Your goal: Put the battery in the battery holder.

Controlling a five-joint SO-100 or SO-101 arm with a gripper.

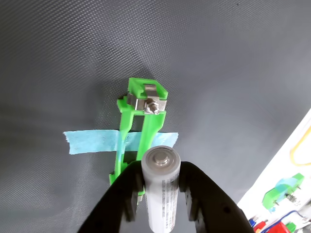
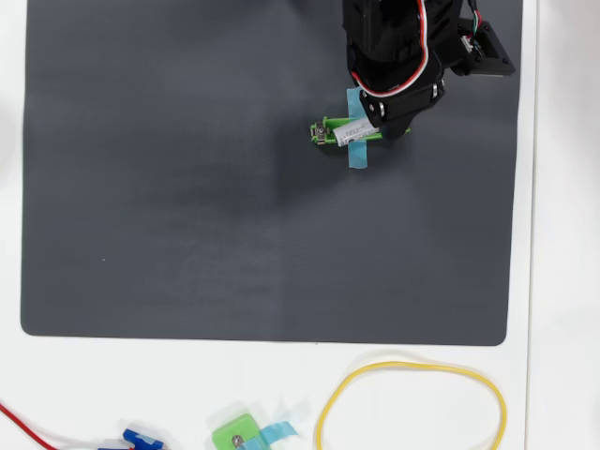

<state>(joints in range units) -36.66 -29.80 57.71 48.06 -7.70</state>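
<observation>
Overhead view, left to right. A dark grey mat (image 2: 187, 187) covers most of the white desk (image 2: 562, 281). On the bare desk near the bottom edge lie a red wire (image 2: 28, 424), a small blue piece (image 2: 141, 438), a small squarish green piece (image 2: 234, 434) with blue tape, and a yellow loop of cable (image 2: 412, 403).

On the mat's upper right lies the battery holder (image 2: 328, 131), its long axis running left-right, a light-blue tape strip (image 2: 357, 150) crossing it.

The black hand (image 2: 361, 127) stands directly over the holder's right portion. Its jaws are closed on the battery (image 2: 354, 132), which lies along the holder.

Wrist view: the battery (image 1: 160, 189) sits clamped between both black fingers (image 1: 204, 194), its end cap facing the camera. The holder (image 1: 141, 121) extends beyond it. Whether battery and holder touch cannot be determined.
</observation>
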